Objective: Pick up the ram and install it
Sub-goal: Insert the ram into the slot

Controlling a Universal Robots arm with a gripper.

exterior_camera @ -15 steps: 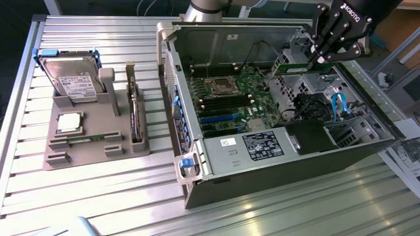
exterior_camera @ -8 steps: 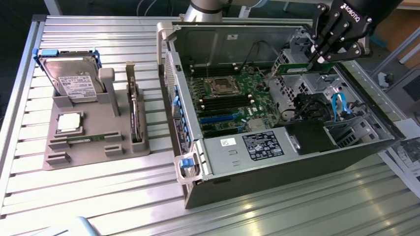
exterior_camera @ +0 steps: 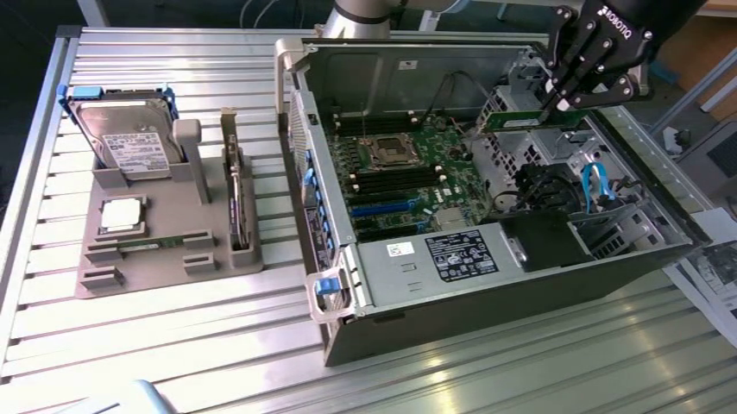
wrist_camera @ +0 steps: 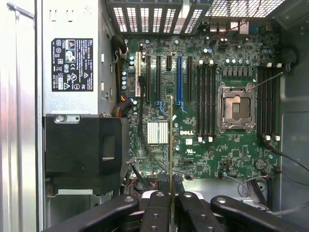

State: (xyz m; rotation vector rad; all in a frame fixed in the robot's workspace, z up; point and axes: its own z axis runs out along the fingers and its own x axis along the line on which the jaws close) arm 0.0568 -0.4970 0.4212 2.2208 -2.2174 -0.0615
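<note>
Ram point(exterior_camera: 516, 119) is off the bench point(exterior_camera: 173, 345). It is pinched by its top edge between the fingers of the gripper point(exterior_camera: 560, 105), long side level, and hangs above the open computer case point(exterior_camera: 461, 285), toward the exterior view's right.

Wrist view: ram point(wrist_camera: 171, 145) shows edge-on as 1 thin line running out from the gripper point(wrist_camera: 171, 199) over the motherboard point(wrist_camera: 193, 145). Fingers point(wrist_camera: 157, 212) are pressed onto both faces of it.

Why held so (my judgement): the top-edge grip leaves the contact edge free to face down. The stick runs parallel to the black memory slots point(wrist_camera: 207, 101), so no twist looks needed. Its line falls beside those 4 slots, not over them, though height may skew that.

Edges and room:
- The processor socket point(wrist_camera: 236, 106) has slots on both sides, with a second group point(wrist_camera: 268, 101) near the case wall.
- The black shroud point(wrist_camera: 82, 154) and power supply point(wrist_camera: 72, 58) crowd 1 side of the board.
- Blue cables point(exterior_camera: 595, 185) lie beneath the gripper's end of the case.
- Space straight above the slots looks open.

The grey holder point(exterior_camera: 150, 259) on the bench carries a hard drive point(exterior_camera: 127, 138) and a processor chip point(exterior_camera: 121, 214).
</note>
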